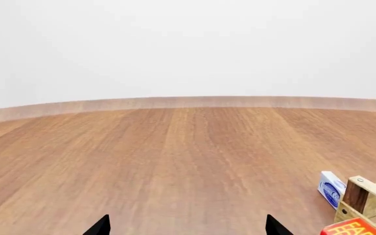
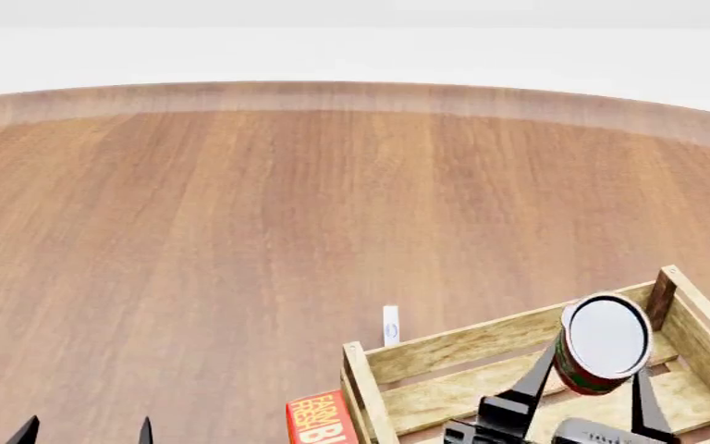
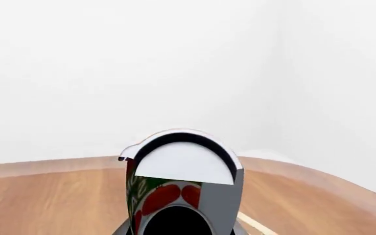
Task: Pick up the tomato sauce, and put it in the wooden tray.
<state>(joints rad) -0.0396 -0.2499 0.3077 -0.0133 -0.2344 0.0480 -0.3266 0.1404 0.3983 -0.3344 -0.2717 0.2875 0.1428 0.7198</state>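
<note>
Right jaws: clamped on the tomato sauce can, one dark finger on each side
Tomato sauce can: held between the right jaws, tilted, pale top facing the head camera, above the inside of the wooden tray
Left jaws: apart, holding nothing, only the two tips show above the desk
Red box: just beside the tray's corner post, between the two sets of jaws
Blue-and-white packet: on the desk near the tray's far side

We see only part of the red printed box, cut by the frame edge. The small white-and-blue carton's print is too small to read.
</note>
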